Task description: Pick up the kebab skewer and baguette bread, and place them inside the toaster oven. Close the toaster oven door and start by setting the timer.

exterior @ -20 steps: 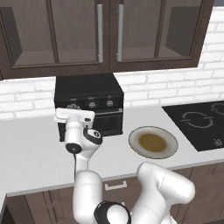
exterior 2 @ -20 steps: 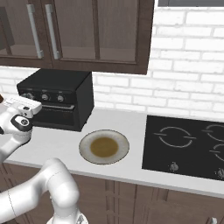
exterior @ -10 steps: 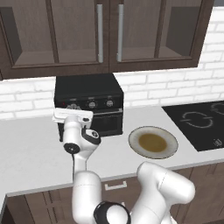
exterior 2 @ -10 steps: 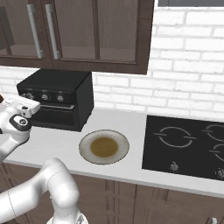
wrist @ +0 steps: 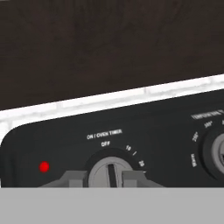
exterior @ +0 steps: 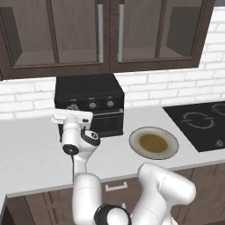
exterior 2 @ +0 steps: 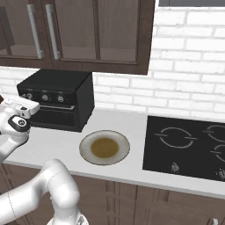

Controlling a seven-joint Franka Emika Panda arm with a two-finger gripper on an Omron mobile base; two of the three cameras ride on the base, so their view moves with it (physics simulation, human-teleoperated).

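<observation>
The oven (exterior: pixel 89 107) is standing on the counter (exterior: pixel 26 149) against the far brick wall (exterior 2: pixel 184 94), under the dark cabinets (exterior: pixel 105 35), and its door (exterior: pixel 104 123) is sitting shut, upright against the front. The skewer and the bread are not visible on the counter; whether they are lying inside the oven cannot be told through the dark glass.

The gripper (wrist: pixel 103 177) is pressing in at the left end of the oven's knob panel. In the hand view its two fingertips (wrist: pixel 72 178) are flanking the timer knob (wrist: pixel 109 170), one on each side and touching it or just beside it, so the jaws are standing narrow, about the knob's width. The knob's bar is pointing up toward the OFF mark. A red lamp (wrist: pixel 43 166) is glowing just left of the knob, and a second knob (wrist: pixel 216 153) is showing at the right edge.

In the left base view the hand is covering the oven's left front corner.

A plate (exterior: pixel 154 143) with a brown centre is lying on the counter right of the oven, near the front edge. Further right, the black cooktop (exterior 2: pixel 189 147) is sitting flush in the counter.
</observation>
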